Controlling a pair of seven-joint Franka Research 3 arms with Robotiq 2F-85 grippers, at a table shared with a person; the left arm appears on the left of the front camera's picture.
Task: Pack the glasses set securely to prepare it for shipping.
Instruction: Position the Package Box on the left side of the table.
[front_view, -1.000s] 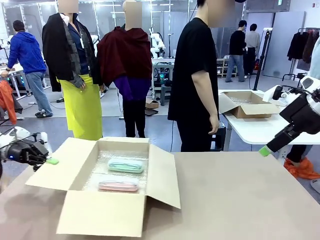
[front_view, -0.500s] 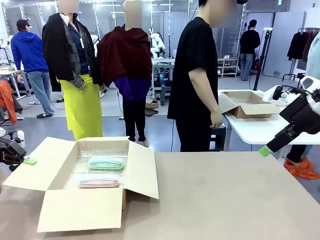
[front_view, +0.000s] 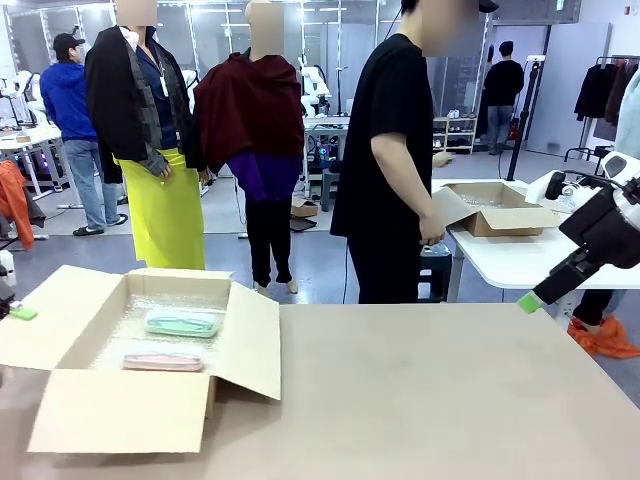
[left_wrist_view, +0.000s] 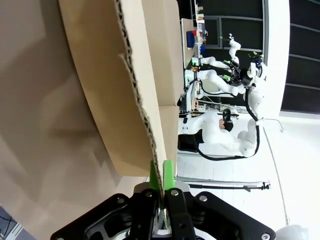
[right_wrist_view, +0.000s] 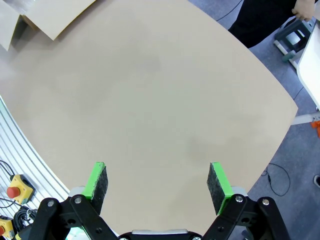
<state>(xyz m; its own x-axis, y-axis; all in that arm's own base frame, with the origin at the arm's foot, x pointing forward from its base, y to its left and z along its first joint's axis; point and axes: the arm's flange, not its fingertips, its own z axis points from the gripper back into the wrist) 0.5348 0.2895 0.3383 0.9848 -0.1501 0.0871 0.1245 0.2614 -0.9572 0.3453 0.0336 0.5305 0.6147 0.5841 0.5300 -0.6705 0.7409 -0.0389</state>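
Pinching the edge of a cardboard flap, the left claw (left_wrist_view: 162, 186) has its two green pads pressed together on the corrugated rim of the carton (left_wrist_view: 125, 90), as its wrist view shows. From the front, just a green fingertip of that claw (front_view: 22, 314) shows at the picture's left edge, touching the outer edge of the carton's left flap (front_view: 40, 320). The right arm is held high at the right side, off the worktop's far right corner, its black forearm slanting downward and one green pad of the right claw (front_view: 529, 302) at its tip. In its own wrist view the right claw (right_wrist_view: 158, 182) stands wide apart with nothing between the pads, looking down on bare worktop (right_wrist_view: 165, 100).

The brown carton (front_view: 130, 420) sits on the near left part of the beige worktop (front_view: 450, 400) with all four flaps spread. Inside, on a clear bubble-wrap lining, lie the mint-green case (front_view: 183, 323) toward the far wall and the pale pink case (front_view: 163, 361) nearer the front wall, side by side and apart.

Across the worktop a person in a black T-shirt (front_view: 385, 160) stands turned toward a white side table (front_view: 520, 260) that carries another open box (front_view: 495, 212). Farther off is a workshop floor with more people and clothes on a rack.
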